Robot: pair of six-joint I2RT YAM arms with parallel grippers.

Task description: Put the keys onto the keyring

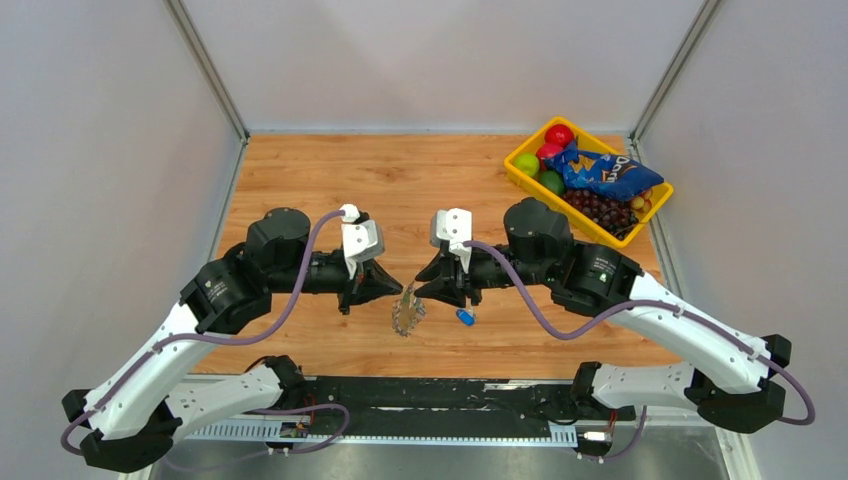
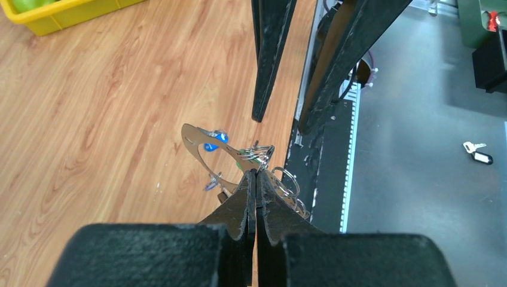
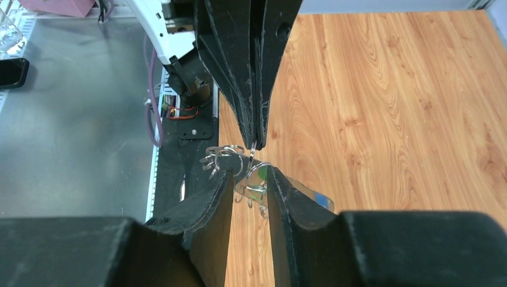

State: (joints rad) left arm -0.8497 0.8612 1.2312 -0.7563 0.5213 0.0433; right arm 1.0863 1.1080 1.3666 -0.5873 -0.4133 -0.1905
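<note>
My left gripper (image 1: 398, 290) is shut on the keyring (image 1: 407, 314), a thin silver ring with linked rings and a shiny metal tag hanging high above the table. In the left wrist view the jaws (image 2: 256, 173) pinch the ring (image 2: 260, 153); the tag (image 2: 200, 143) and a blue-capped key (image 2: 213, 141) show beyond, with a bit of green beside them. My right gripper (image 1: 420, 290) faces it, open, its fingers either side of the ring (image 3: 258, 173) in the right wrist view (image 3: 248, 174). One blue-capped key (image 1: 465, 317) lies on the wood right of the keyring.
A yellow basket (image 1: 520, 165) with fruit and a blue chip bag (image 1: 605, 172) stands at the back right. The black base rail (image 1: 430, 395) runs along the table's near edge. A key with a black tag (image 2: 478, 154) lies on the grey floor beyond the table.
</note>
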